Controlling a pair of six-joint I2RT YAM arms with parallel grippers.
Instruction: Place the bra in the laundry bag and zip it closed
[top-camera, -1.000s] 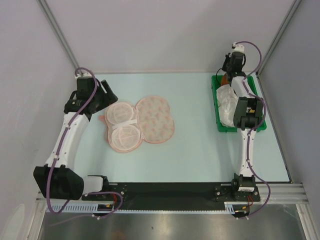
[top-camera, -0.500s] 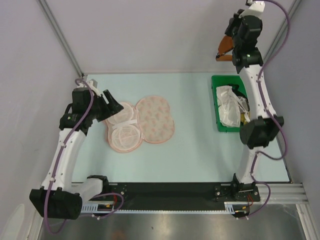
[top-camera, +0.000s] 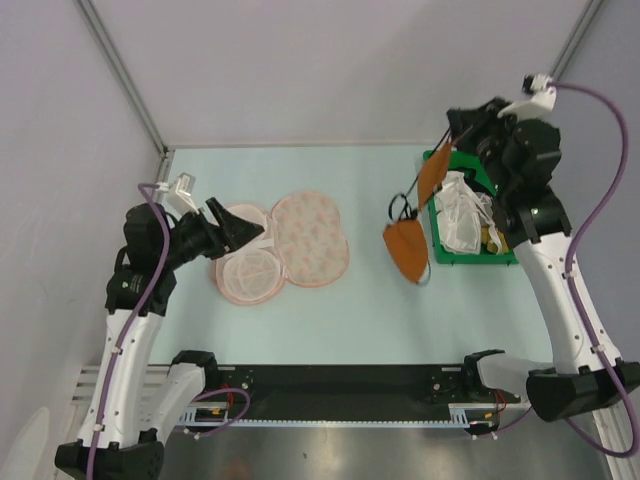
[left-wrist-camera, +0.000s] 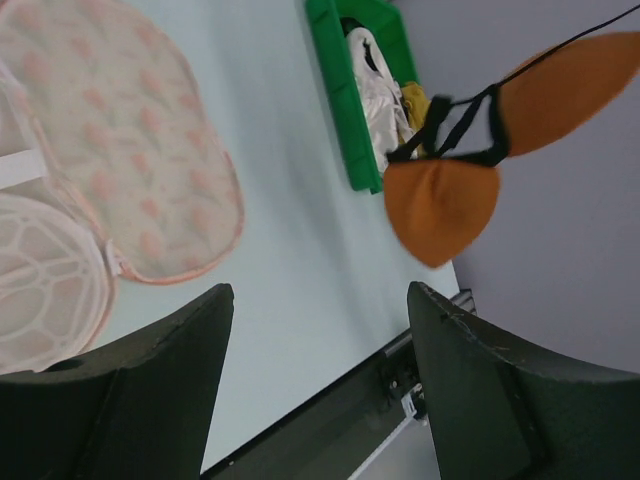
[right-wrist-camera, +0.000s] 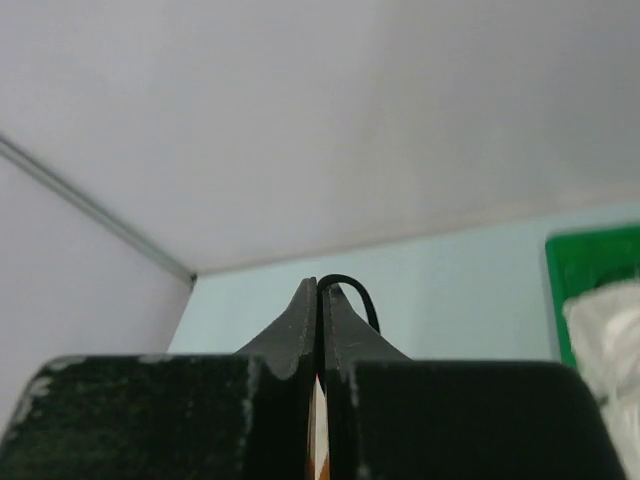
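the right claw (top-camera: 453, 120) is clenched on a thin black strap of the small orange bra with two rounded cups (top-camera: 405, 250); in the right wrist view its two dark fingers (right-wrist-camera: 300, 320) are pressed flat together, with a loop of the black strap (right-wrist-camera: 352, 292) curling out just beside their tips. the bra hangs in the air from that grip, one cup high near the claw and the other lower down. in the top view the lower cup sits just left of the green plastic bin (top-camera: 436, 215), between the bin and the laundry bag. crumpled white cloth (top-camera: 460, 215) lies inside the bin

the left claw (top-camera: 243, 225) is released, its fingers (left-wrist-camera: 150, 400) spread wide with nothing between them. it hovers over the left part of the pale pink two-lobed clamshell laundry bag (top-camera: 310, 235), pointing across the desk toward the dangling bra (left-wrist-camera: 440, 205)

the bag lies spread apart on the pale blue desk (top-camera: 350, 310), the half with round white mesh panels (top-camera: 245, 262) to the left and the orange-speckled half to the right, the two touching along their inner edge. the bra is well apart from the bag and not inside it
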